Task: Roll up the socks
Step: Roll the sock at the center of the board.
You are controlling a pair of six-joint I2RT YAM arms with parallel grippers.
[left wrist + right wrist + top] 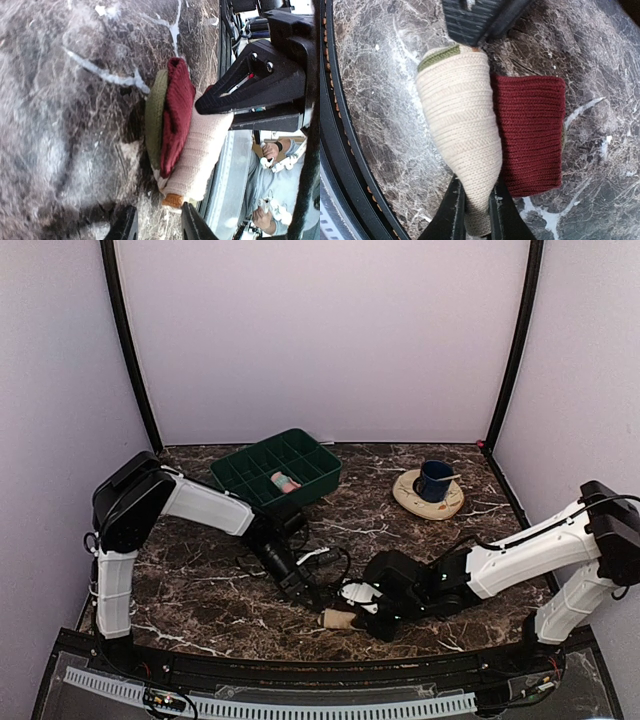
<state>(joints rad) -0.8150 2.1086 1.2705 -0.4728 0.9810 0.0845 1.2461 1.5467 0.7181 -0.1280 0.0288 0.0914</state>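
The tray [318,468] holds the pink sock [284,481]; nearer than the tray, the right pincer [477,212] grips the rolled beige sock [462,130] on the counter [200,580], the left pincer [159,225] open beside it, its maroon showing only in the wrist views.

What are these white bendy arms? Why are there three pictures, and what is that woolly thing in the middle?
They are two robot arms, the left arm and the right arm. Each ends in a two-finger claw called a gripper. One picture looks down from above. The other two come from small cameras on each wrist.

On the dark marble-patterned table are a green plastic tray with compartments, holding a small pink rolled bundle, and a blue cup on a cream round plate.

Near the front lies a rolled tan-beige knitted sock with a dark red part. The right gripper pinches its narrow end. The left gripper is open and holds nothing.
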